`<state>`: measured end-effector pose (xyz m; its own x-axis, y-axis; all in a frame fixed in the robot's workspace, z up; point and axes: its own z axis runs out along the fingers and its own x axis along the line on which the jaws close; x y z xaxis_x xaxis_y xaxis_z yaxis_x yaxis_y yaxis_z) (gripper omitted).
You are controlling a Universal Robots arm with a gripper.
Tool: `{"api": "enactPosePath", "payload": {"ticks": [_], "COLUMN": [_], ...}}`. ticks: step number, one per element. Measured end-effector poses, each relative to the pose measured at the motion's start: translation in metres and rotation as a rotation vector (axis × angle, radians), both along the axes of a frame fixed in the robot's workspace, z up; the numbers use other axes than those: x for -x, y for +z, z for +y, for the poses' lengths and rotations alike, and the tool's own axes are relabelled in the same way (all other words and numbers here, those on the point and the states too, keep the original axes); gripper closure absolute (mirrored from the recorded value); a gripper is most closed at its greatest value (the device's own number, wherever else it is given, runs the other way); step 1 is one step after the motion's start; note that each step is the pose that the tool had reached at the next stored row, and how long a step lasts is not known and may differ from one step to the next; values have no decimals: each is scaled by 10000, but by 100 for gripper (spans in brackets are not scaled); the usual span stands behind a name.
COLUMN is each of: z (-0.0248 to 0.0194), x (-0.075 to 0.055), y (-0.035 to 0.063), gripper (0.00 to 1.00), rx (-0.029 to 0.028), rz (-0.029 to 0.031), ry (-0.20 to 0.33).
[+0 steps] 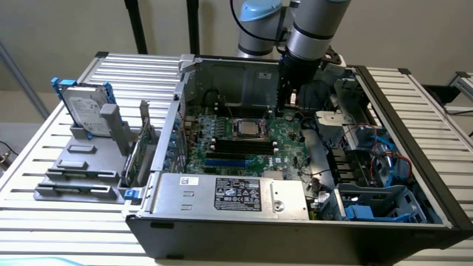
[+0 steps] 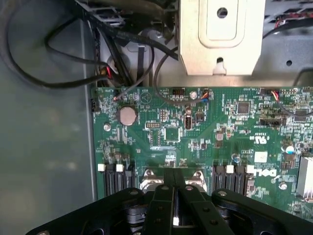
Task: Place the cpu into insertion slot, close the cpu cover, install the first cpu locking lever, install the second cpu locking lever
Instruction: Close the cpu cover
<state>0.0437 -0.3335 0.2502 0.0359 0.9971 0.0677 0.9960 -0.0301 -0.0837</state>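
Hanging inside the open computer case [image 1: 296,235], one pincer [image 2: 174,172]: fingers pressed together with nothing between them, tip pointed down at the green board [image 2: 195,132], close over silvery socket metal. Judged use: a closed tip suits pushing a plate or lever rather than carrying a chip.

Item, cpu [image 1: 247,127]: silvery-grey square lying flat in the insertion slot [image 1: 234,129], mid-board, just beside the long black memory slots [image 1: 244,147]. Seated, by appearance.

Item, cpu cover [image 1: 248,118]: metal frame seems folded down around the chip. The locking levers are too small to tell.

Item, case: laid on its side on the slatted tabletop [image 1: 74,221], so the board faces up for reach from above.
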Motion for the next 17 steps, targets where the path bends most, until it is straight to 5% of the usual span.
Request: {"api": "enactPosePath", "payload": {"ticks": [5, 9, 12, 17], "z": [0, 0, 0, -2], "x": [116, 197, 244, 287], "y": [10, 10, 11, 10], "gripper": [89, 89, 89, 89], "rx": [-1, -2, 0, -1], "rz": [115, 287, 499, 1009], "ry": [1, 0, 1, 16]}}
